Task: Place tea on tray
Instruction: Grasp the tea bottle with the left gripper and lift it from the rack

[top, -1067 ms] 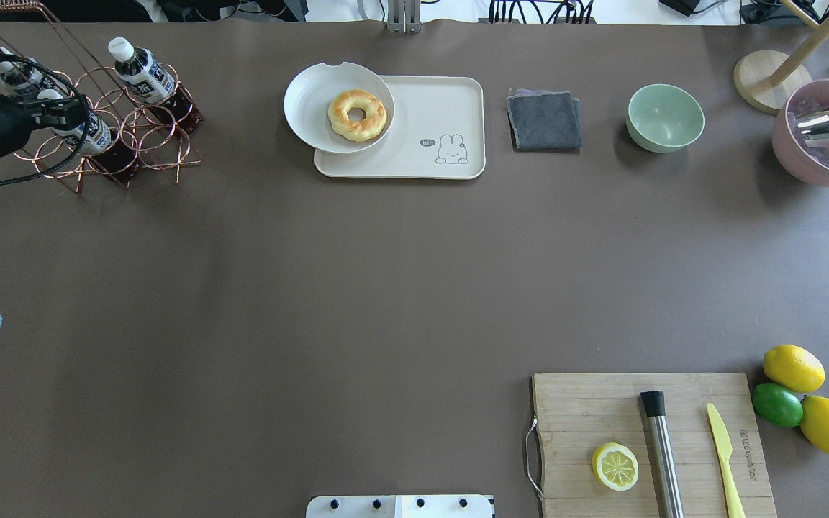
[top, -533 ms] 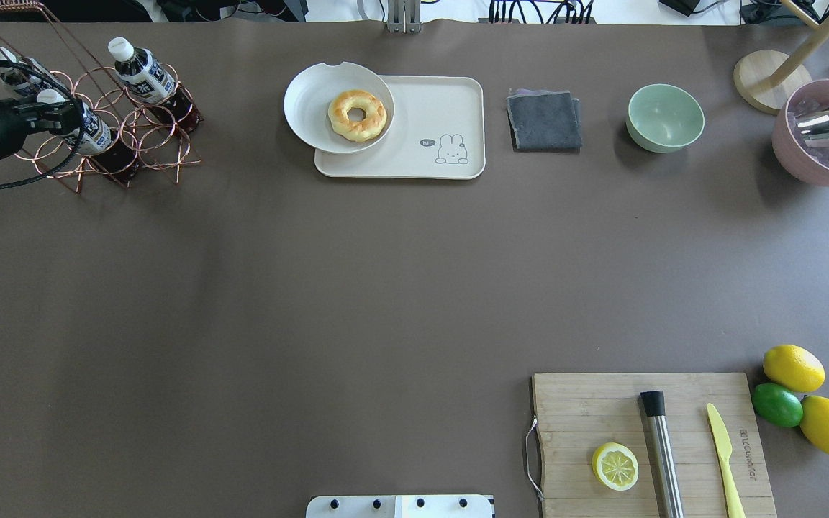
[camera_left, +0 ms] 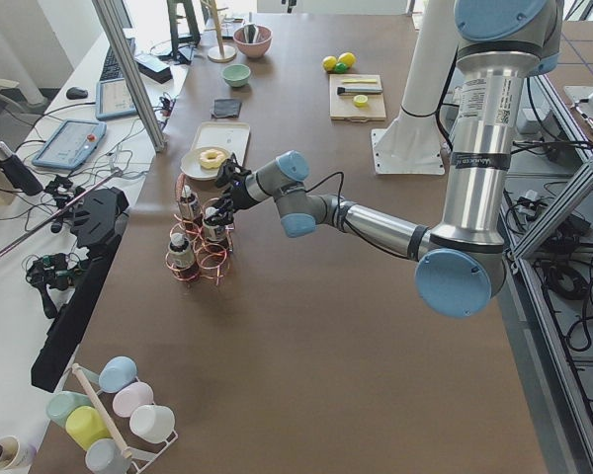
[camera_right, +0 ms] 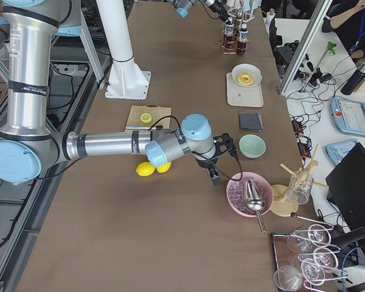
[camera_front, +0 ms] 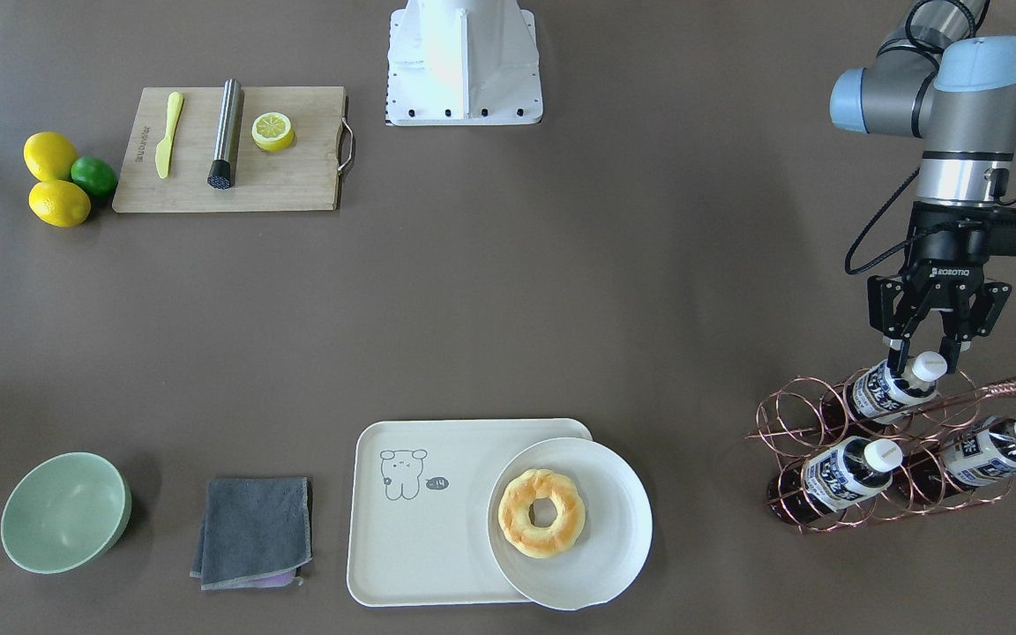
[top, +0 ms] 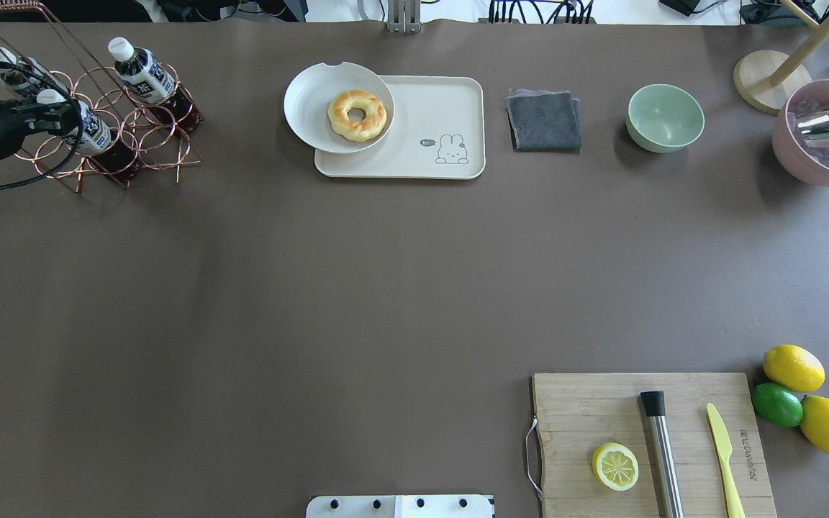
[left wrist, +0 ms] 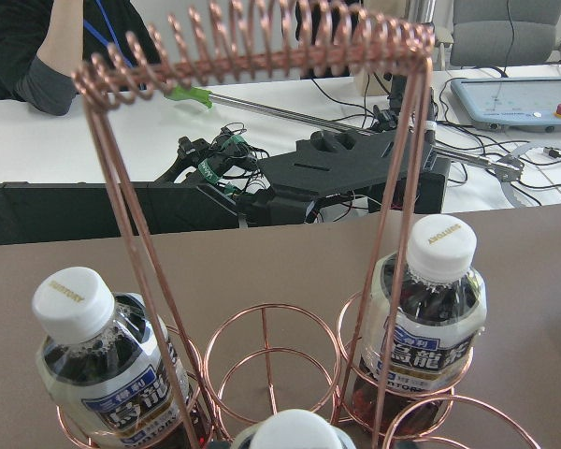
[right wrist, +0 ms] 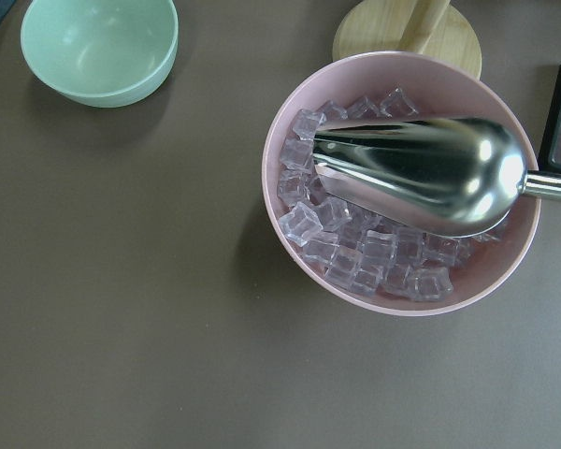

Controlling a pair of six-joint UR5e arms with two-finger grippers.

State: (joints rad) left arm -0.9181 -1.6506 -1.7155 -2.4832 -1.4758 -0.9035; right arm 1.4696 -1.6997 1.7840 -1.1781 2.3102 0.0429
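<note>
The tea [camera_front: 880,392] sits upright in a ring of a copper wire rack [camera_front: 790,414] at the far left end of the counter. It is the bottle nearest the robot, with two like it [camera_front: 843,476] [camera_front: 989,451] in neighbouring rings. The left tool [camera_front: 922,351] hangs over its white cap with its fingers spread on either side and not visibly pressing on it.

The right tool [camera_right: 214,177] is over by the pink bowl of ice [right wrist: 402,182], and it is wide open.

The bottle looks full, so it is probably light but not weightless. Its thin clear walls would give under a hard squeeze, and its glossy label could slip. The cap and the neck just under it seem the firmest hold, and they are standing clear of the wire. It should probably be drawn straight up, as the light rack may snag it and lift.

The tray [camera_front: 420,547] lies well apart along the far edge. A round plate [camera_front: 614,529] holding a doughnut [camera_front: 541,512] overlaps one end, so the bare end with the drawing is the likely place to set it.
</note>
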